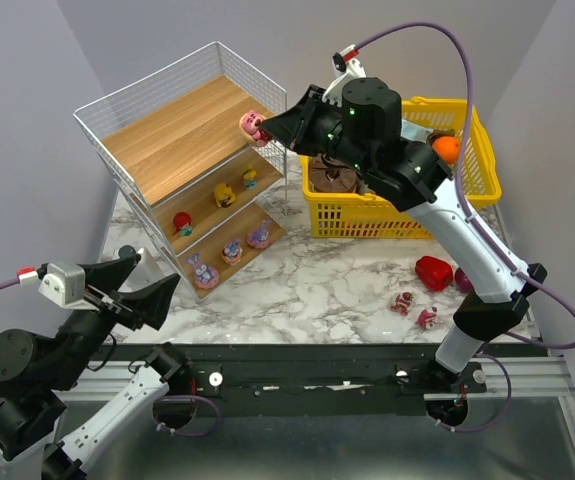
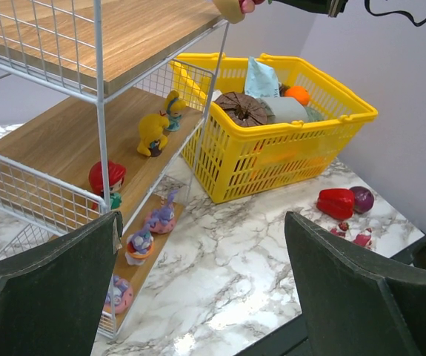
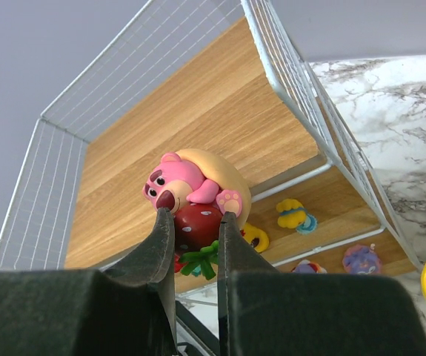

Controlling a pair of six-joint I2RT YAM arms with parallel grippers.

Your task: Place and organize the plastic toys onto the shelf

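Pale grey walls close in a white marbled worktop (image 1: 317, 290). The shelf (image 1: 182, 120) stands slanted at its far left, three wooden boards in white wire.

My right pincer (image 1: 267, 128) is clenched on a pink bear toy (image 1: 255, 123). In my right wrist view the two dark fingers (image 3: 161, 245) squeeze the red strawberry under the bear, with its face and a cream rounded back showing above them. I hold it at the corner of the top board nearest the basket, right at the wire rim. Whether it touches the wood I cannot tell.

On the middle board a red toy (image 1: 182, 223) stands towards the left, with two yellow toys (image 1: 225, 194) further right, one beside the other. On the bottom board three purple and pink toys (image 1: 232, 251) sit in a row, apart from each other. Two small pink and red toys (image 1: 401, 302) lie close together on the worktop near my right arm's base. A red pepper (image 1: 433, 272) and a dark purple ball (image 1: 464, 281) lie side by side just behind them. A yellow basket (image 1: 477, 150) of groceries stands just right of the shelf, under my right arm.

My left pincer (image 1: 159, 268) is released, its fingers spread wide. It hangs high over the near left of the worktop and points toward the shelf's bottom corner.
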